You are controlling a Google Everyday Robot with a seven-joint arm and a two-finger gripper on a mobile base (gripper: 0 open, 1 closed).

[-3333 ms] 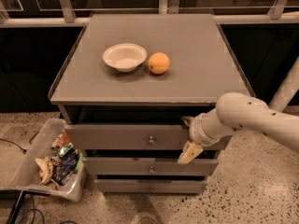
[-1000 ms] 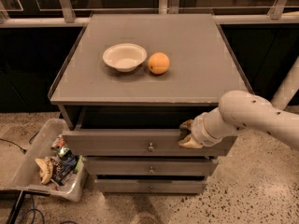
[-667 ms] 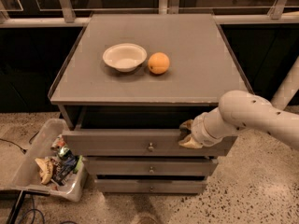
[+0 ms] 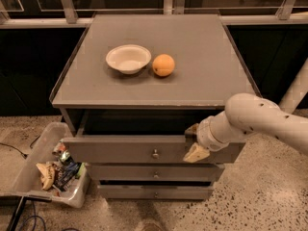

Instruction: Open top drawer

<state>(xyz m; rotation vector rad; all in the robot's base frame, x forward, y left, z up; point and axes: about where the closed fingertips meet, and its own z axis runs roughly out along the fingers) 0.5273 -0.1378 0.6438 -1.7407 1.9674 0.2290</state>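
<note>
The top drawer [image 4: 120,149] is the widest grey front of the cabinet, with a small round metal knob [image 4: 155,153] at its centre. It stands pulled out a little, with a dark gap showing above and behind its front. My gripper [image 4: 194,142] is at the right part of the drawer front, against its top edge and to the right of the knob. The white arm [image 4: 260,121] reaches in from the right and covers the drawer's right end.
A white bowl [image 4: 128,58] and an orange [image 4: 163,64] sit on the grey cabinet top [image 4: 192,42]. Two narrower drawer fronts [image 4: 155,173] lie below. A clear bin of trash [image 4: 53,170] stands on the floor at the left, with cables [image 4: 19,150] beside it.
My gripper was already at the drawer's top edge earlier. Since then the top drawer has come out a little further toward the camera, with the gripper staying at its edge.
</note>
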